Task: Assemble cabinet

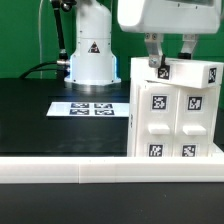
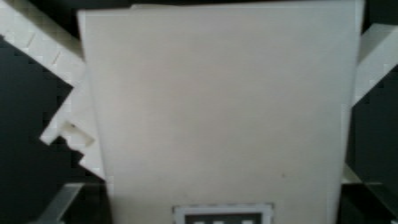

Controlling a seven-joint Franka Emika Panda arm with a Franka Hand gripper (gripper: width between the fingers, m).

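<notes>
The cabinet [image 1: 180,115] is a large white box with black-and-white tags on its two-door face. It stands upright on the black table at the exterior view's right, close to the front rail. My gripper [image 1: 172,62] hangs straight over its top, with one finger [image 1: 158,66] down over the near face and the other behind the top edge. In the wrist view a plain white panel of the cabinet [image 2: 214,100] fills the space between the jaws, with a tag [image 2: 222,213] at its end. My gripper [image 2: 222,195] looks shut on that panel.
The marker board [image 1: 88,108] lies flat on the black table to the exterior view's left of the cabinet. The arm's white base [image 1: 92,55] stands behind it. A white rail [image 1: 90,172] runs along the table's front. White part edges [image 2: 68,130] show beside the panel.
</notes>
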